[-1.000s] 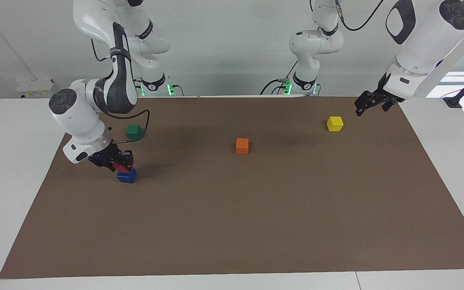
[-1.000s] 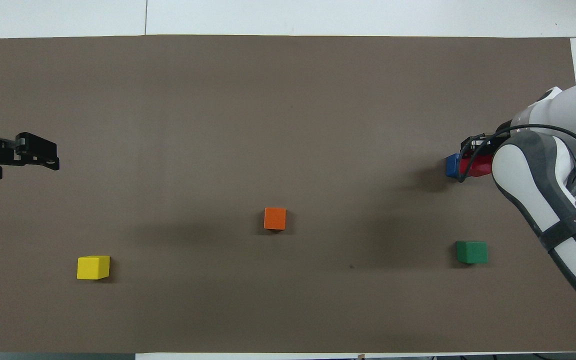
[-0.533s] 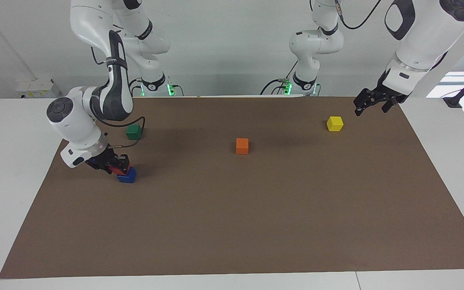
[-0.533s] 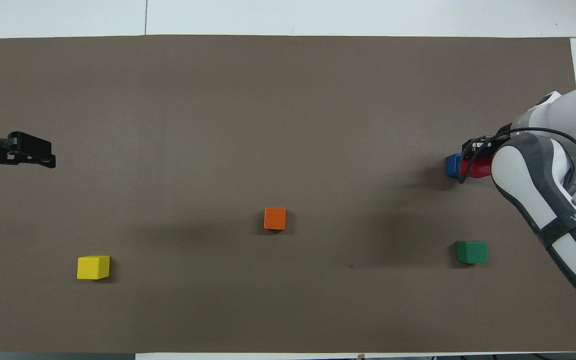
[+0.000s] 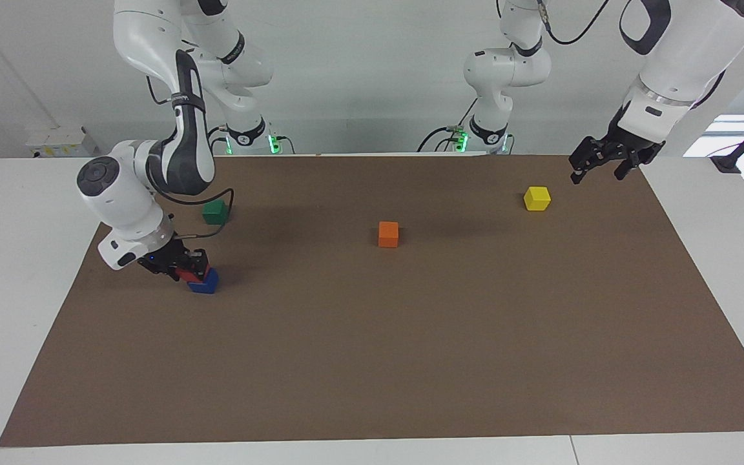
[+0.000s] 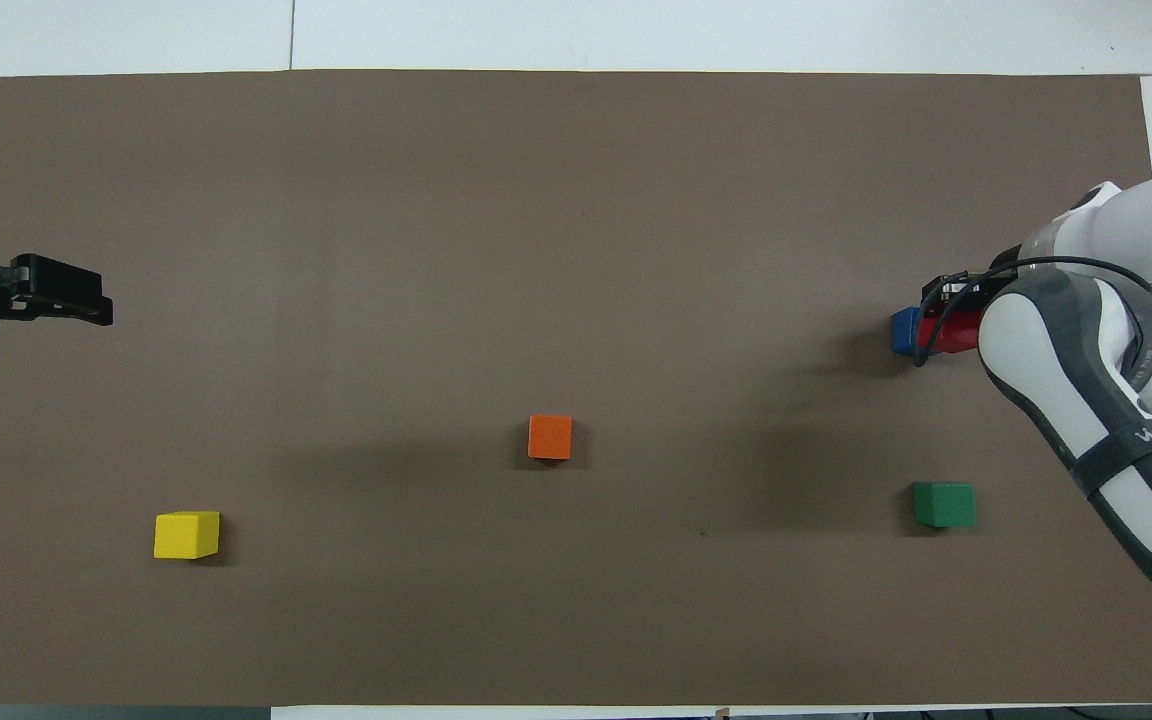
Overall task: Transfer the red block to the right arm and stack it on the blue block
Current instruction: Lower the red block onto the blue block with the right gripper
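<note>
Red block (image 5: 195,274), a small glossy cube, sits clamped in my right gripper (image 5: 186,268), resting directly on the deep-blue cube (image 5: 205,282) at the right arm's end; my left gripper (image 5: 595,163) waits over the mat's edge by the yellow cube (image 5: 537,198), fingers parted.

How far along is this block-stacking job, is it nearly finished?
Nearly. The handover looks done: the right gripper has the red block, while the left gripper waits over the mat's edge near the yellow block. In hand now is the stacking: the red block sits on the blue block, with the right gripper closed around it. Left to do: let go and lift away.
</note>
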Tool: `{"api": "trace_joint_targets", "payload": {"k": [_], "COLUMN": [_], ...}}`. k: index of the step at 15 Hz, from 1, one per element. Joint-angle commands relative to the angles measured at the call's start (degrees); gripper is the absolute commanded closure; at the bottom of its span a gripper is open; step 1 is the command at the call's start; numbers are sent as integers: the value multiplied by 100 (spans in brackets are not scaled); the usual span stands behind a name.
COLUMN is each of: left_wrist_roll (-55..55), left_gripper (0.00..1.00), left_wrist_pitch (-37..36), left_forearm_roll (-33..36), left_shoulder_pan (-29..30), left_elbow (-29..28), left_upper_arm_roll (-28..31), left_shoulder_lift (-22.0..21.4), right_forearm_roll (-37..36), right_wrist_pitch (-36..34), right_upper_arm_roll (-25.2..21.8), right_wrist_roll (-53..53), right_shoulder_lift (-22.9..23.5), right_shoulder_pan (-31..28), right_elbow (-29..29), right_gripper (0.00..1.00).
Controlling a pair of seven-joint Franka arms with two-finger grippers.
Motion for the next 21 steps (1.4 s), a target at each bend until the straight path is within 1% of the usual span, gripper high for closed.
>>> {"api": "trace_joint_targets", "payload": {"k": [1,4,7,8,10,12,13,14,17,18,21], "left_wrist_roll": [-1,16,-10,-10,-10,-19,-19,-19,-71,-63,-54], "left_gripper": [0,0,0,0,0,0,0,0,0,0,0], "left_wrist_pitch": [39,47,-171,-250,-417,-506,-489,-506,-506,-471,-488], "left_forearm_roll": [-58,-58,-58,-58,-49,-49,-49,-49,-40,-40,-40], "left_shoulder_pan": [-100,-108,-117,-117,-117,-100,-100,-100,-65,-56,-47], "left_elbow": [-5,13,39,39,74,101,101,101,101,92,75], "left_upper_arm_roll": [123,79,-79,-88,-79,-62,-70,-79,-79,-70,-9], "left_shoulder_lift": [-49,-40,-57,-75,-84,-101,-110,-101,-119,-128,-128], "right_forearm_roll": [-99,-99,-99,-99,-99,-99,-99,-99,-99,-99,-38], "right_wrist_pitch": [131,131,131,122,122,122,113,113,96,-9,-675], "right_upper_arm_roll": [48,56,56,56,56,56,56,56,56,56,83], "right_wrist_roll": [98,204,265,283,309,309,301,292,274,274,301], "right_shoulder_lift": [62,54,53,53,53,53,53,53,45,27,-78], "right_shoulder_pan": [1,27,53,62,62,71,62,62,53,53,62], "right_elbow": [-62,-62,-62,-62,-62,-62,-62,-62,-36,8,393], "right_gripper": [100,100,100,83,60,23,7,0,0,0,0]}}
